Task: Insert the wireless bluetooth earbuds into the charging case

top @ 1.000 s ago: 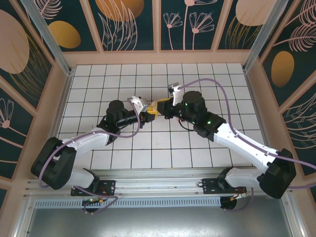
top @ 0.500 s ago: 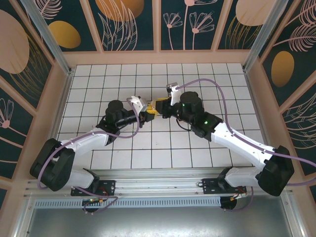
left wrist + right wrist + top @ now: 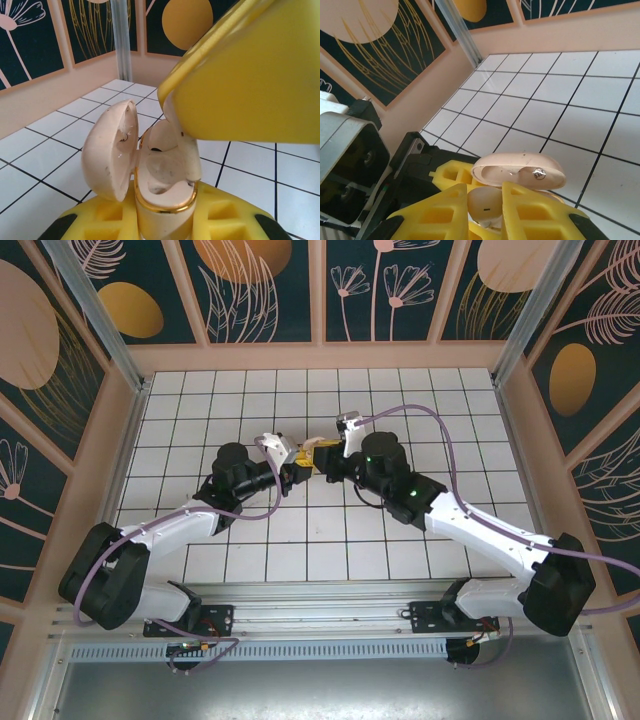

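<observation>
At the centre of the white tiled surface [image 3: 400,540], two yellow-fingered tools meet tip to tip. The left tool [image 3: 163,226] is clamped tight on the lower body of the open charging case [image 3: 165,197]. The right tool [image 3: 487,206] is pinched closed on one earbud [image 3: 482,201], just above the case mouth. Both pieces look light, rigid and glossy, so probably slippery. The bud is best held by its rounded sides, and the case below its rim.

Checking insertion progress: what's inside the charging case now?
Near well looks empty. An earbud, pinched in the right fingers, sits at the charging case mouth; beneath it is hidden.
</observation>
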`<state>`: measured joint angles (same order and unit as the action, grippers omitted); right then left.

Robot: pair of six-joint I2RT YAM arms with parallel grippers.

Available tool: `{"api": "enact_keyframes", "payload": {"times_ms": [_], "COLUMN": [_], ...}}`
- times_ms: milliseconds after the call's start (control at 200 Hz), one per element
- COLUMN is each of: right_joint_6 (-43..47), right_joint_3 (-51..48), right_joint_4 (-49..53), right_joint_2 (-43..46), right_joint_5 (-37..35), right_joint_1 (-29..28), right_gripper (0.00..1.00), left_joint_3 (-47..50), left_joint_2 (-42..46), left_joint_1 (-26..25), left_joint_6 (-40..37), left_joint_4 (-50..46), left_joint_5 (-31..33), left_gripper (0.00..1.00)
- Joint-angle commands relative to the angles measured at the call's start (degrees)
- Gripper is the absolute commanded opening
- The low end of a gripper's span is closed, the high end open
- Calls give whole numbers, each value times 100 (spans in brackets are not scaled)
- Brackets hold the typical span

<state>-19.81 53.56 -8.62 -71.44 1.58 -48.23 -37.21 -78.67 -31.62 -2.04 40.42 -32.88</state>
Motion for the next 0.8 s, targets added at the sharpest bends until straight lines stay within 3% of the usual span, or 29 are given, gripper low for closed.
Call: {"api": "enact_keyframes", "payload": {"times_ms": [0, 796], "right_joint_6": [-101, -319], "right_joint_3": [-108, -172], "right_joint_4": [-394, -790], "right_joint_2": [7, -220], "right_joint_5": [-334, -368], "right_joint_1": [-64, -178], "right_gripper": [19, 18], "left_joint_3": [-114, -190], "left_joint_2": [148, 167], "left_joint_1": [-28, -29], "left_joint_6": [57, 246], "left_joint_4": [327, 543], "left_joint_5": [-6, 131], "left_gripper": [14, 14]}}
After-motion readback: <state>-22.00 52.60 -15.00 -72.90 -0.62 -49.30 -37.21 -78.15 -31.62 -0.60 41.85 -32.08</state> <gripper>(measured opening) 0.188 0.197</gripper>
